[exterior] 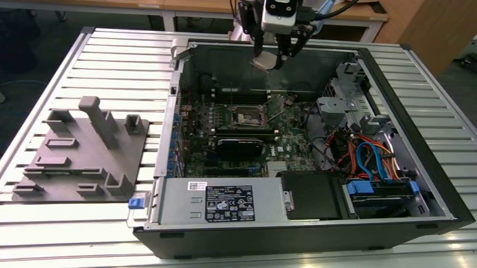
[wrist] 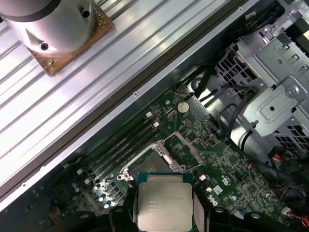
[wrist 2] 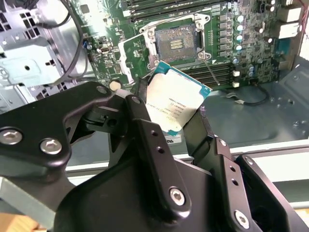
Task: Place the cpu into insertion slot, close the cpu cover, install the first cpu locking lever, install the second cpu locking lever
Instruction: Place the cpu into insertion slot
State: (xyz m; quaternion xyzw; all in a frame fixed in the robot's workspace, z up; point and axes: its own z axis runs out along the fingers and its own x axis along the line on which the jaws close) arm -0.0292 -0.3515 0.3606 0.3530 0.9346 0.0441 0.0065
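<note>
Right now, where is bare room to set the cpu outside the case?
Bare table slats border the grey fixture on its far and near sides. Inside the case, cables crowd the exterior view's right. The tool holds the cpu.

1. The wrist comes down from the top of the exterior view, pointing downward; the gripper hangs below it in mid-air, touching nothing beneath.
2. In the second wrist view its two black fingers are clamped on opposite edges of the cpu; the chip sits tilted between them.
3. In the first wrist view the fingers flank the chip on both sides, its metal top facing the camera.
</note>
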